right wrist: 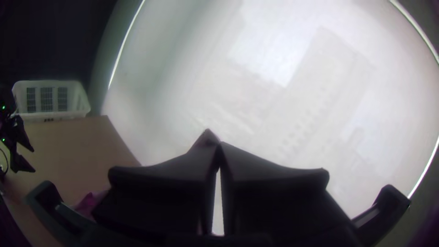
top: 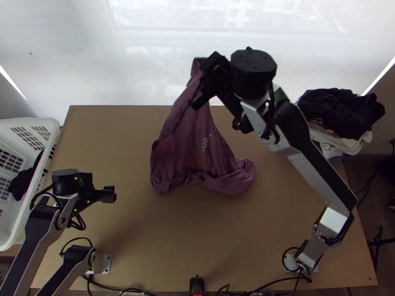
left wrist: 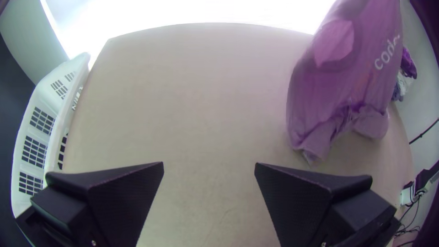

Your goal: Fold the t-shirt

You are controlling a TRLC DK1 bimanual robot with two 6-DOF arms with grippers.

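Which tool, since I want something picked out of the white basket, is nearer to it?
Left. The left tool hangs over the table's left side, close to the white basket. The right tool is much farther from it, raised high with the t-shirt.

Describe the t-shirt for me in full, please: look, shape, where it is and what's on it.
The t-shirt is purple, in thin, soft-looking fabric with white lettering on the side that shows. A patch near one edge looks slightly different in shade. It hangs unfolded from the right claw, gathered narrow at the top and widening downward, with creased, bunched lower edges. It is over the far middle of the table; whether the lowest folds touch the wood, I can't tell.
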